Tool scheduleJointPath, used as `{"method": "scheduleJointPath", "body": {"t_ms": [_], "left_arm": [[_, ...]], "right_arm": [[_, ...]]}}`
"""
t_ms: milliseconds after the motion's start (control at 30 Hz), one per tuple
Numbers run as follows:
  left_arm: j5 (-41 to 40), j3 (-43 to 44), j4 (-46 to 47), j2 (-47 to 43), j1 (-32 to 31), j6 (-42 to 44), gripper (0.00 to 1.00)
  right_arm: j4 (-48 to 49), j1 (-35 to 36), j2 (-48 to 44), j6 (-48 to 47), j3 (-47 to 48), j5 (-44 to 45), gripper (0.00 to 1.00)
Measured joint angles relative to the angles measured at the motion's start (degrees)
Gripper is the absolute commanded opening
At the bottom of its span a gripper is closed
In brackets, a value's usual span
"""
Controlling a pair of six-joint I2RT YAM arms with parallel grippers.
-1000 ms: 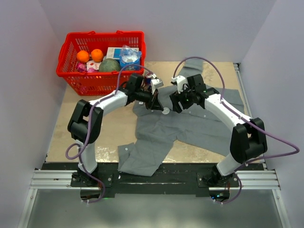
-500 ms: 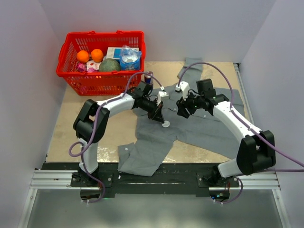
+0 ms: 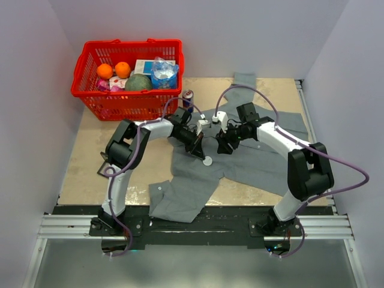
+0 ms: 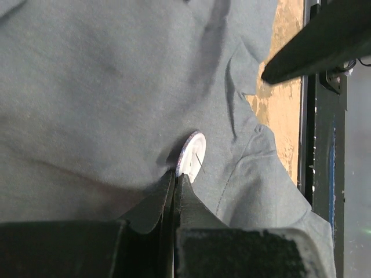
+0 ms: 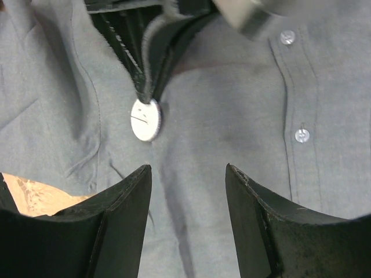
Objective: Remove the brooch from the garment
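While I watch from overhead, both arms bend inward over a grey shirt (image 3: 252,159) lying rumpled on a tan table (image 3: 90,156), one sleeve trailing toward the near edge. The brooch (image 5: 145,120) sits near the middle of the shirt, just left of the button placket, between the two grippers.

It is a small, flat, round disc. The side facing my cameras is pale, almost white, with a short thin dark line across it. In the left wrist view it shows tilted, as a narrow oval, with a faint pinkish tint along its rim. It is larger than the two pale buttons (image 5: 301,135) on the placket to its right.

My left gripper (image 4: 176,176) is squeezed fully together, its dark tips meeting on the rim of the brooch and pinching it; I cannot tell whether cloth is caught in there too. My right gripper (image 5: 186,174) hangs over the shirt with its fingers spread about halfway and nothing between them, the brooch just beyond the gap.

At the far left corner stands a red basket (image 3: 90,90) of groceries.
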Motion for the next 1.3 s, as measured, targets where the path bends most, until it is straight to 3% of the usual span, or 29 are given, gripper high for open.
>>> {"method": "scheduleJointPath", "body": {"t_ms": [567,800,1300], "left_arm": [[3.02,0.39,0.02,1.25,2.03,-2.75,0.0],[3.06,-2.45,3.61,-0.09,2.1,-5.03,0.0],[2.45,-4.9,6.67,-0.42,2.75,-10.93,0.0]], "right_arm": [[1.86,3.15,6.8,2.54,0.11,-5.01,0.63],[5.22,3.19,8.63,8.37,-0.31,-6.14,0.62],[7.19,4.22,12.37,11.19,0.33,-5.31,0.6]]}}
